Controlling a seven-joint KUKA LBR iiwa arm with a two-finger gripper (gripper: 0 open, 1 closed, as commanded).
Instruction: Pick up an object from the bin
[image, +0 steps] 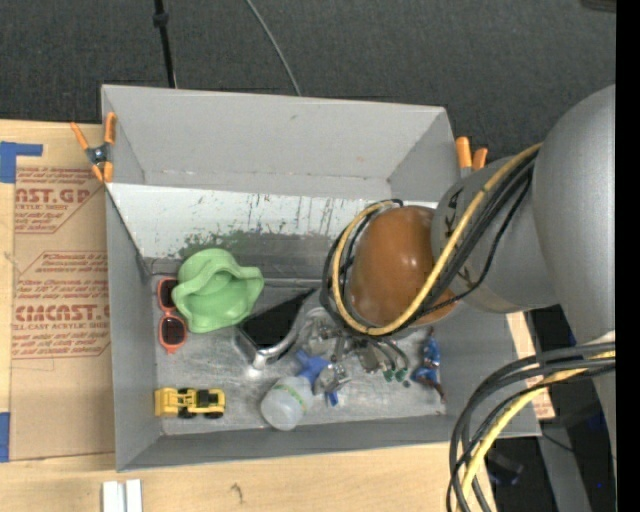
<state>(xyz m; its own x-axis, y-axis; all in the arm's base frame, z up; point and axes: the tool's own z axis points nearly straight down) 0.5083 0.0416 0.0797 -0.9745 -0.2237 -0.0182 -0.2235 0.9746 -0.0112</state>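
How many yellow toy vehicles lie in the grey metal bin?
1. The small yellow toy vehicle lies alone on the bin's floor, at the view's lower left. Others may be hidden beneath the robot's orange wrist cover.
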